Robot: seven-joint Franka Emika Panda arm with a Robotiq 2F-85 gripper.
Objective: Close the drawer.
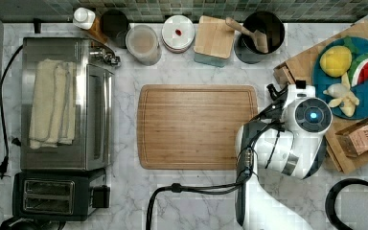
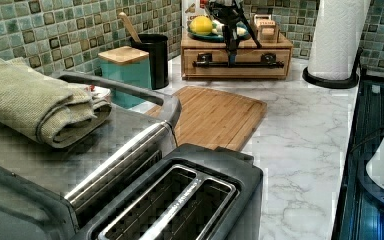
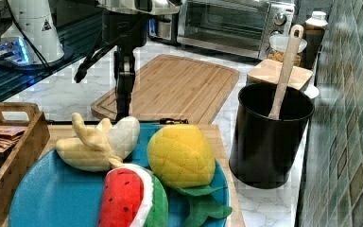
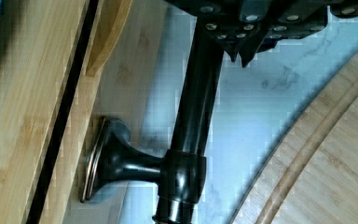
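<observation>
Drawer (image 2: 237,56) sits directly behind end effector (image 2: 230,47), at its black handle (image 4: 193,121) (finger state unclear).

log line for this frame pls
phase: close drawer | end effector: at black bar handle | drawer: front appears flush with wooden box | cutting board: bare

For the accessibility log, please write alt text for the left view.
The gripper hangs at the black bar handle of the wooden drawer, which looks nearly flush under a plate of toy fruit. A cutting board lies ahead; a toaster fills the foreground.
</observation>
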